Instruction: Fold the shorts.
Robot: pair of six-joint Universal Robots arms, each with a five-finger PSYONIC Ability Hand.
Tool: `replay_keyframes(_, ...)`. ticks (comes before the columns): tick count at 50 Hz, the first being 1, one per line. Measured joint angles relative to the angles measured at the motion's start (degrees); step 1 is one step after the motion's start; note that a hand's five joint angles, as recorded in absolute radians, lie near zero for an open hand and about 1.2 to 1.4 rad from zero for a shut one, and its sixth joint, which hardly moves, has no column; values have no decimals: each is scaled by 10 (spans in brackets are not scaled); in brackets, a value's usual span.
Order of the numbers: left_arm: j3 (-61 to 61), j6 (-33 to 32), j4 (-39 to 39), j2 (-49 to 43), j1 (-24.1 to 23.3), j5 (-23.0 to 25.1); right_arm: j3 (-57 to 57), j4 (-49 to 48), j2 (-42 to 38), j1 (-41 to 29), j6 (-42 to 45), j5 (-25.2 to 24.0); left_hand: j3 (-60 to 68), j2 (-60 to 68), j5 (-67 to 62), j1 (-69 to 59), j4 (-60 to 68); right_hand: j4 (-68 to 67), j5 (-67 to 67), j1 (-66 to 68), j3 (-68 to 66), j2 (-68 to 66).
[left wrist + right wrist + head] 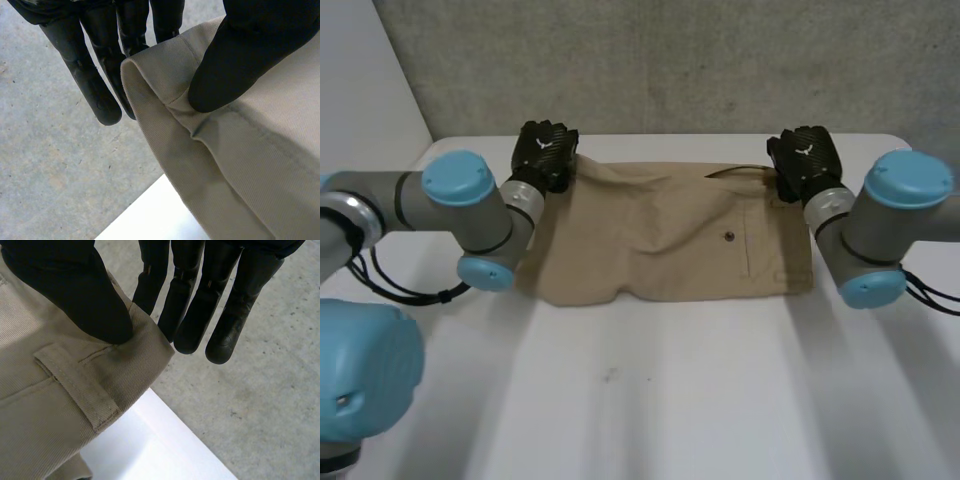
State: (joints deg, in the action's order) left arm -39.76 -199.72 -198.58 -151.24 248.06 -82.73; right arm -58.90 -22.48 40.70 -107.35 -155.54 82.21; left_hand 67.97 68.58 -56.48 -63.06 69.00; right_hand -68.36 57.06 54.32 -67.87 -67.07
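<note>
I see the beige cotton shorts (670,240) with their far edge lifted off the white counter (650,400), with a small dark button (729,236) on their right half. At the shorts' far left corner my left hand (545,150) pinches the hem, thumb on top and fingers behind the raised edge. At the shorts' far right corner my right hand (805,158) pinches the cloth just beside a belt loop (75,385), thumb pressed down, the other fingers reaching past the edge.
</note>
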Motion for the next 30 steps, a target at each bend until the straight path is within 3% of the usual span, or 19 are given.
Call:
replay_keyframes(4,40,1,-5,-38,11,16,55,2,-51,-9,30,3,-20,-27,12,5,-24,0,0,0,0,0)
replay_keyframes(5,46,1,-10,-45,14,24,75,7,-69,-12,41,5,-110,-115,94,77,-118,10,-6,-1,9,6)
replay_keyframes(6,46,1,-10,-45,14,24,75,7,-69,-12,41,5,-110,-115,94,77,-118,10,-6,-1,9,6)
replay_keyframes(7,48,1,-18,-51,17,37,97,16,-88,-17,53,6,-259,-279,246,246,-271,78,-65,-43,75,80)
replay_keyframes(8,47,1,-21,-53,18,43,107,19,-95,-19,58,7,-328,-337,317,310,-342,171,-152,-124,178,174)
replay_keyframes(9,45,1,-26,-53,18,49,116,24,-101,-21,62,8,-433,-442,424,429,-448,171,-152,-124,178,174)
replay_keyframes(11,41,1,-36,-52,19,61,133,33,-111,-24,69,12,-523,-532,509,501,-536,402,-385,-341,399,410)
replay_keyframes(12,38,1,-40,-51,19,65,139,36,-112,-25,70,15,-533,-542,523,508,-549,402,-385,-341,399,410)
replay_keyframes(14,26,1,-54,-41,19,76,149,43,-106,-28,71,24,-554,-563,539,512,-568,549,-528,-426,550,541)
replay_keyframes(23,-66,5,-99,59,17,83,98,51,4,-26,48,44,-555,-567,539,512,-570,551,-531,-426,557,548)
replay_keyframes(30,-223,10,-117,181,17,81,-67,85,151,-18,22,41,-555,-567,539,512,-570,551,-531,-426,557,548)
